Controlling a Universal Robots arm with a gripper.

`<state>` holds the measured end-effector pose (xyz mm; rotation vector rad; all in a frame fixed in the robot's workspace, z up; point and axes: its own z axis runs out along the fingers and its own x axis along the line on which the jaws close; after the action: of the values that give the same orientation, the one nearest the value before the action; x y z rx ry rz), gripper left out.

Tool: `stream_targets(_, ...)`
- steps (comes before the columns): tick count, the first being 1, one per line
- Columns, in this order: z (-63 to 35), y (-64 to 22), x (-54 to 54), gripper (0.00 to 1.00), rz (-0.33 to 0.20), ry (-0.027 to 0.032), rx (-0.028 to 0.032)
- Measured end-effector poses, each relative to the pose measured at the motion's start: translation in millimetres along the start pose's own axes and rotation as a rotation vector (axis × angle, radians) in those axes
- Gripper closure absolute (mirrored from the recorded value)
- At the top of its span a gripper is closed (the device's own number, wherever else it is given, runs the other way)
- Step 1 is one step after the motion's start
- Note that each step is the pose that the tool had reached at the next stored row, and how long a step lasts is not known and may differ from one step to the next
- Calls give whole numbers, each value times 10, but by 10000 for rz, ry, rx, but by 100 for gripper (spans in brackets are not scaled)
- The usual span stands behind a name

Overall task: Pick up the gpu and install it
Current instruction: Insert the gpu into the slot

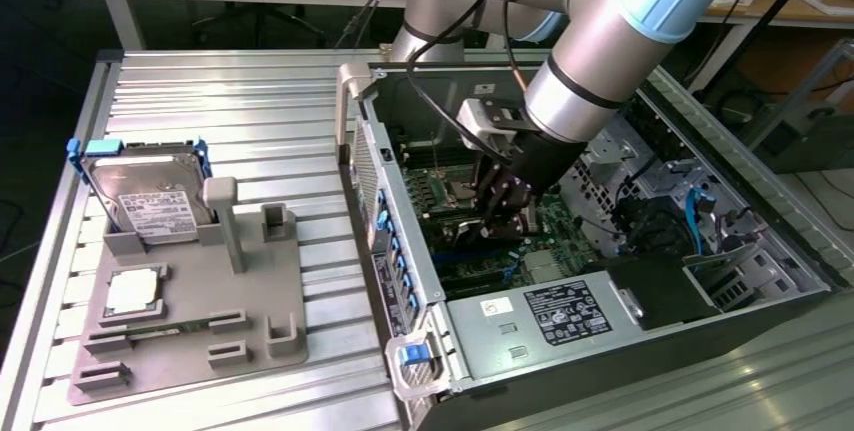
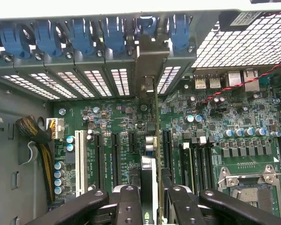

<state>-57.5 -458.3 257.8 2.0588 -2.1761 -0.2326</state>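
The gpu (image 2: 148,70) stands on edge over the motherboard (image 2: 107,117). Its silver bracket sits against the row of slot openings at the case's back wall, and the thin card runs back between my fingers. My gripper (image 2: 154,206) is shut on the gpu, one black finger (image 2: 129,206) on each side of the card. The card's lower edge lies along an expansion slot; I cannot tell whether it is seated. In the exterior view my gripper (image 1: 501,209) reaches down into the open computer case (image 1: 534,351), low over the green board.
Blue retainer clips (image 2: 79,33) line the back wall above the slots. The CPU socket (image 2: 253,183) and a cable bundle (image 2: 37,136) flank the card. Outside the case, a grey fixture (image 1: 254,321) holds a hard drive (image 1: 147,191) and a chip (image 1: 134,291).
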Motion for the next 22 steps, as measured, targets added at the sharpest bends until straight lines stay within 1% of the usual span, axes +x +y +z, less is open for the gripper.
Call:
stream_targets(5, 8, -1, -7, 73, -2, -2, 1)
stream_targets(10, 20, -3, -17, 73, -40, 7, 0)
stream_targets(16, 51, -8, -40, 73, -194, 49, -5)
stream_targets(18, 71, -12, -41, 73, -223, 47, -1)
stream_targets(19, 78, -14, -40, 73, -230, 61, -3)
stream_targets(20, 86, -16, -40, 73, -238, 62, -2)
stream_targets(22, 87, -15, -40, 73, -240, 61, -2)
